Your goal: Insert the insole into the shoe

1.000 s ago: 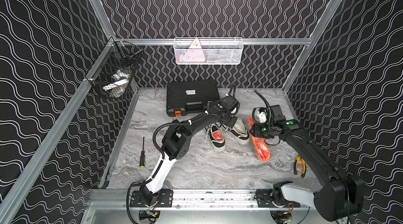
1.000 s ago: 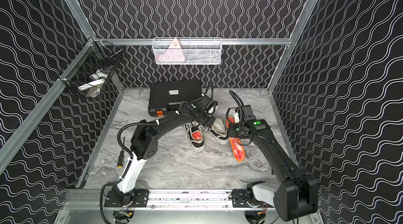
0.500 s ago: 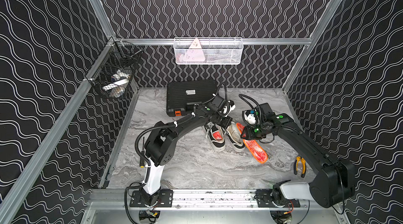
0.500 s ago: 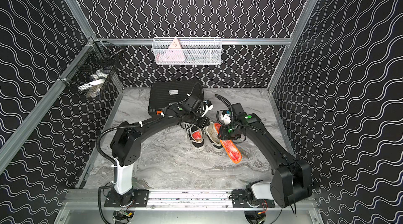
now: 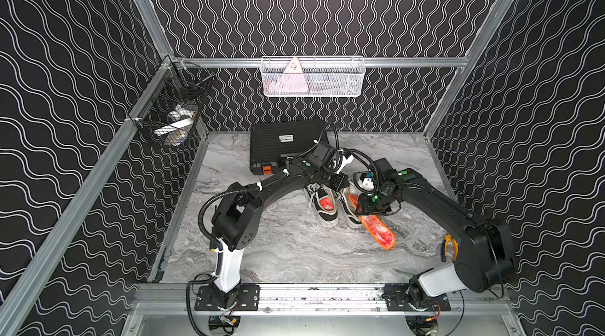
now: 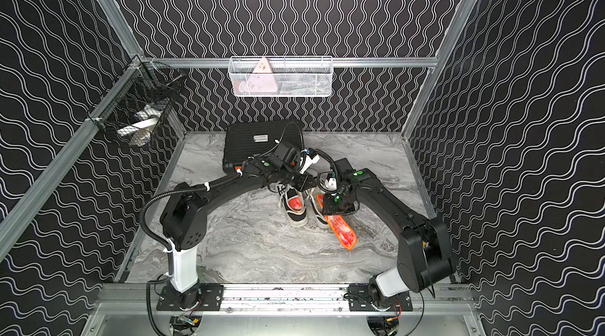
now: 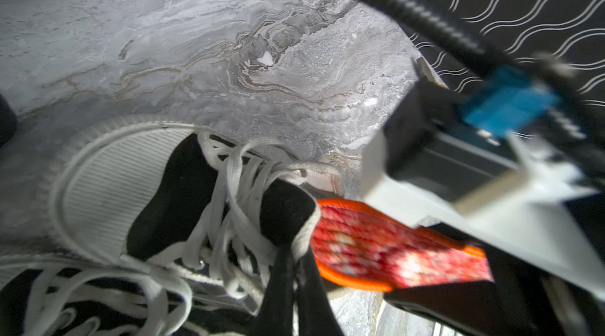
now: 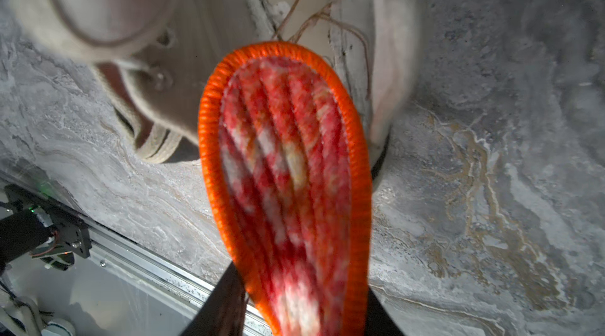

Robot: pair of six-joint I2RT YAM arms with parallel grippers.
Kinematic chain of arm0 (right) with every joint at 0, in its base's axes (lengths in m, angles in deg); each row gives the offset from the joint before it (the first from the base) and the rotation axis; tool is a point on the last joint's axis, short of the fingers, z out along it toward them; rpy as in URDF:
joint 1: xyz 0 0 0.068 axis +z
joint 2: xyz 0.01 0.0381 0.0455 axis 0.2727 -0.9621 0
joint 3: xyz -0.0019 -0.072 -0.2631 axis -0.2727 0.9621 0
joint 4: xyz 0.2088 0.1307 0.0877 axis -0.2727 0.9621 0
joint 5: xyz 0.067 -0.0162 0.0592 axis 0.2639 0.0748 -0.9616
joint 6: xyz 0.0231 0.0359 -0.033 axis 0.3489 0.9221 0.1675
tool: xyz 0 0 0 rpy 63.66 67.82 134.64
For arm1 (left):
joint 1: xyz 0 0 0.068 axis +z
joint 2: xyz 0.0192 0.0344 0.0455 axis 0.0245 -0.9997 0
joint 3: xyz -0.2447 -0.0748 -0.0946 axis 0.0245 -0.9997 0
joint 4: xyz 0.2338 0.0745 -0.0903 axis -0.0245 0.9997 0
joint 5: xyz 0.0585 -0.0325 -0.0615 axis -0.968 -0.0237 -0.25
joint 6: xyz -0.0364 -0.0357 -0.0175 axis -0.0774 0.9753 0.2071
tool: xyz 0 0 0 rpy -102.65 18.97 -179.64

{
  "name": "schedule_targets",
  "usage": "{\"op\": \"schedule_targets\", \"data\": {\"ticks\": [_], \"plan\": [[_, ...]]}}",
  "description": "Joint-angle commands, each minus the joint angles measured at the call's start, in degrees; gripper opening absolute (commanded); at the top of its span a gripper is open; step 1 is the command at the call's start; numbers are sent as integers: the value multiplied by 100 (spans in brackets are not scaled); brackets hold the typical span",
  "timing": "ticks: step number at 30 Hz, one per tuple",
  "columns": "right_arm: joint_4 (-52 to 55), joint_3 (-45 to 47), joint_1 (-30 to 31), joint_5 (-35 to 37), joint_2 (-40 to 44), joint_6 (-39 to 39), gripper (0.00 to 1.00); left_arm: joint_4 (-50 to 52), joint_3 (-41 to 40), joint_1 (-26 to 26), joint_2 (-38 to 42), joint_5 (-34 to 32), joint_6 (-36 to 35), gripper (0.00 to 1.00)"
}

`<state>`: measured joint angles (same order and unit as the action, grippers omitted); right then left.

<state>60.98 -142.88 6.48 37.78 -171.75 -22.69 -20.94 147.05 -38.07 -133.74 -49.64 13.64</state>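
Two black-and-white sneakers stand side by side mid-table in both top views. The left one has a red insole inside. My left gripper is shut on the white-edged black opening rim of the right shoe; in the left wrist view its dark fingers pinch that fabric beside the laces. My right gripper is shut on an orange-rimmed red insole, gripped across its width. One end of the insole reaches the shoe's opening; the other hangs toward the table's front.
A black case lies at the back behind the shoes. Orange-handled pliers lie by the right arm's base. A white wire basket hangs on the back wall and a black one on the left wall.
My right gripper has carried the insole leftward to the right shoe. The left arm's elbow has swung left while its gripper stayed on the shoe, which now points more toward the front.
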Motion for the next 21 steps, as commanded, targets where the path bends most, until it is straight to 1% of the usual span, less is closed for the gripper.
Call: {"op": "schedule_targets", "data": {"ticks": [1, 5, 9, 13, 17, 21], "plan": [[-247, -230, -97, -19, -160, 249, 44, -298, -21, 7, 89, 425, -114, 0], [-370, -476, -99, -86, -564, 233, 46, -388, -49, 7, 55, 633, -107, 0], [-784, -530, -98, -290, -839, 191, 46, -431, -77, 9, 7, 706, -205, 0], [-947, -604, -98, -179, -1121, 172, 47, -344, -67, 82, -68, 774, -327, 0], [-1639, -479, -179, -22, -1091, 491, 54, -334, -180, 147, -75, 869, -315, 0], [-2323, -460, -189, -5, -949, 784, 69, -473, -348, 172, -65, 851, -220, 0]]}}
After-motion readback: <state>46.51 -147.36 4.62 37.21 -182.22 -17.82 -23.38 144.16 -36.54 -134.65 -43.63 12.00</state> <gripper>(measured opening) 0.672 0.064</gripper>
